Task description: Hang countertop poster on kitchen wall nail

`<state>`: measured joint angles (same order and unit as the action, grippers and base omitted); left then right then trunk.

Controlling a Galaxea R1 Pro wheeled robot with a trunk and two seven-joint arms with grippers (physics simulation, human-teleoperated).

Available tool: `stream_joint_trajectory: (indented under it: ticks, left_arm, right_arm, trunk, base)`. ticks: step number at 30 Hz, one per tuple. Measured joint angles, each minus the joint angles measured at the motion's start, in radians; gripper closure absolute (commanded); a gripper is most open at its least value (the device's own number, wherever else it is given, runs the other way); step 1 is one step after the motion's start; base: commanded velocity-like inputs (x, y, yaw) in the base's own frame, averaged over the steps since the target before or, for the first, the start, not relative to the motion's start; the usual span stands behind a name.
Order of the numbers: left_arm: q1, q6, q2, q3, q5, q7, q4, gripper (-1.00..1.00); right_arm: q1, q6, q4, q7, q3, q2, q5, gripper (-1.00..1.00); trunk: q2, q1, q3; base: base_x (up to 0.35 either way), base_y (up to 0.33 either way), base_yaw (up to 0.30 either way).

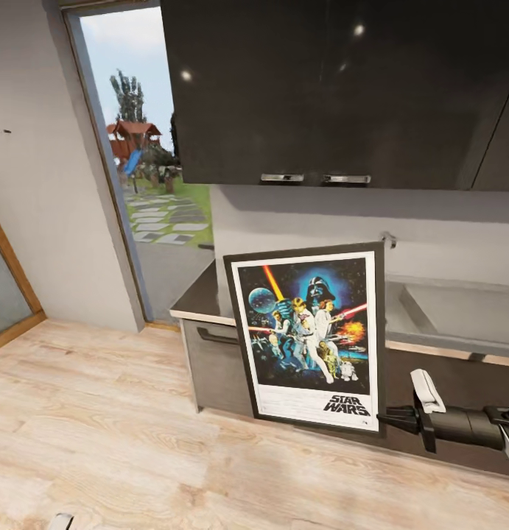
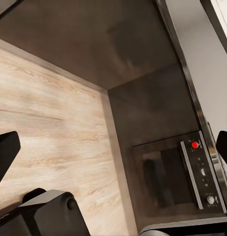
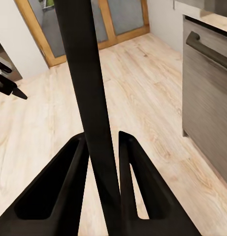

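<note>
The head camera looks forward and down at the poster (image 1: 307,336) from near. The right wrist camera looks along its frame edge, very close. Both wrist cameras share the wooden floor (image 2: 49,118).

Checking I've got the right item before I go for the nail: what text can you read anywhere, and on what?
"STAR WARS": bottom right of the poster, held at its edge by the right gripper.
Fine print in the poster's white strip: too small to read.
Oven panel markings: blurred, unreadable.
</note>
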<state>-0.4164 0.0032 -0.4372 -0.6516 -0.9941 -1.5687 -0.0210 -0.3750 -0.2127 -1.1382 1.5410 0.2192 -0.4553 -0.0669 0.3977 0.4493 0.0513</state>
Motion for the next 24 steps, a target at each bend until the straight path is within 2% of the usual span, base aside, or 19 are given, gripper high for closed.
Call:
stream_joint_trajectory:
  ticks: [6,13,24]
  left_arm:
    - [0.000,0.002,0.000,0.000,0.000,0.000,0.000,-1.00]
    - [0.000,0.003,-0.001,0.001,0.000,0.000,0.000,-1.00]
    - [0.000,0.004,-0.001,0.002,0.000,0.000,0.000,-1.00]
  right_arm:
    - [0.000,-0.001,0.000,0.000,0.001,0.000,0.000,1.00]
    - [0.000,-0.001,0.000,0.000,0.000,0.000,0.000,1.00]
    - [0.000,0.000,0.001,-0.002,0.000,0.002,0.003,1.00]
  trunk:
    - [0.000,0.000,0.000]
    - [0.000,0.000,0.000]
    - [0.000,0.000,0.004]
  base:
    - [0.015,0.011,0.023]
    - [0.182,0.154,0.039]
    - [0.237,0.210,0.230]
